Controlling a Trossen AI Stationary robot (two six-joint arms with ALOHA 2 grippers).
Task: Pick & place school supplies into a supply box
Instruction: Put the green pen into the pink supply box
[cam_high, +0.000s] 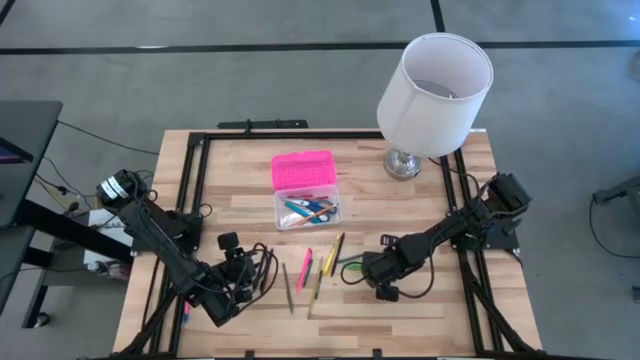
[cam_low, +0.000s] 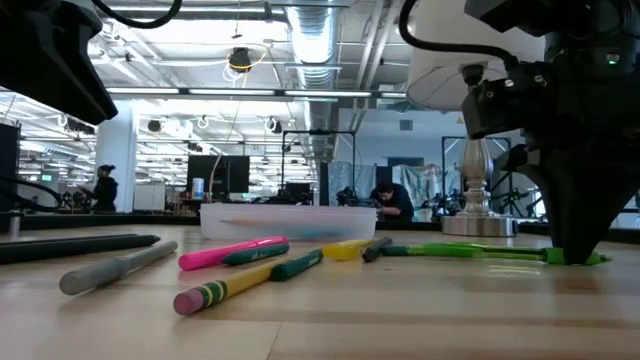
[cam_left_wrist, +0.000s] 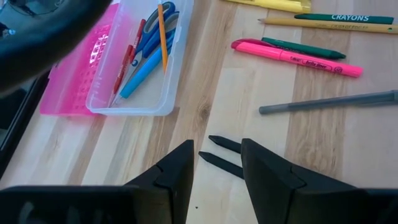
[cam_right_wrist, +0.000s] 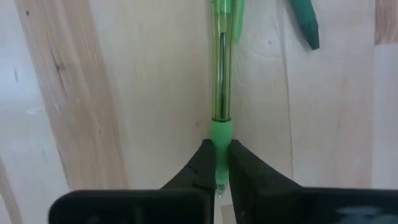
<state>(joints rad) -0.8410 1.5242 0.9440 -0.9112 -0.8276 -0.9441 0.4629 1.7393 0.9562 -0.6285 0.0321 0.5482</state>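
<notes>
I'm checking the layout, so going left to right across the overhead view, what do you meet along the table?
Left gripper → grey pen → pink highlighter → green pen, pinched by the right gripper. Farther back: supply box, then lamp.

On the pale wooden table (cam_high: 250, 170), the clear plastic pencil case base (cam_high: 306, 210) sits mid-table, with its bright pink plastic lid (cam_high: 302, 169) touching it from behind. The white-shaded metal lamp (cam_high: 435, 90) stands at the far right corner. In front of the case lies a row of loose pens, the pink plastic highlighter (cam_left_wrist: 292, 55) among them, between my pincers. My left pincer (cam_left_wrist: 216, 158) hangs to their left. My right pincer (cam_right_wrist: 217, 152), to their right, grips the end of the slim green plastic pen (cam_right_wrist: 221, 62) lying on the table.
</notes>
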